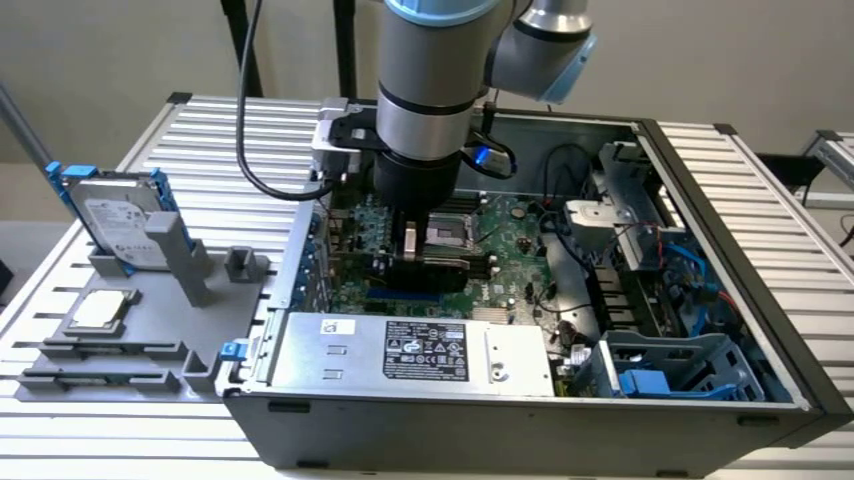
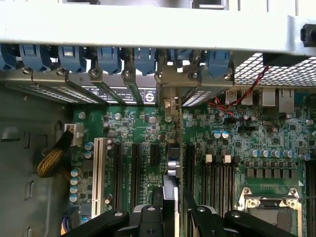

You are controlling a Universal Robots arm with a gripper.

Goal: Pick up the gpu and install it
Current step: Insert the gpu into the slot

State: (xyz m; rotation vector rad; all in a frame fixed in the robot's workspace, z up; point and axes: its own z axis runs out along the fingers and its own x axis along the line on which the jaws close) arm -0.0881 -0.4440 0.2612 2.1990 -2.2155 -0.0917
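Pincer (image 1: 411,238) on the arm reaches down into the open computer case (image 1: 747,400), which lies on its side on the slatted tabletop (image 1: 787,200). It is closed on the gpu (image 1: 441,268), holding the card on edge over the green motherboard (image 1: 514,225).

In the wrist view the pincer (image 2: 170,217) has 2 black fingers (image 2: 148,219) pressed to either face of the gpu (image 2: 170,190), which appears edge-on as a thin dark strip. The card runs among the long black expansion slots (image 2: 134,168), pointing at the case's rear wall with its blue clips (image 2: 109,58) and silver slot covers (image 2: 101,89). Whether its lower edge sits in a slot, I cannot tell.

Nearer the front of the case sits the silver power supply (image 1: 414,350). On the exterior view's left, outside the case, a grey fixture (image 1: 187,270) holds a hard drive (image 1: 120,225) with blue rails standing upright, and a square silver cpu chip (image 1: 104,312) lies flat beside it.
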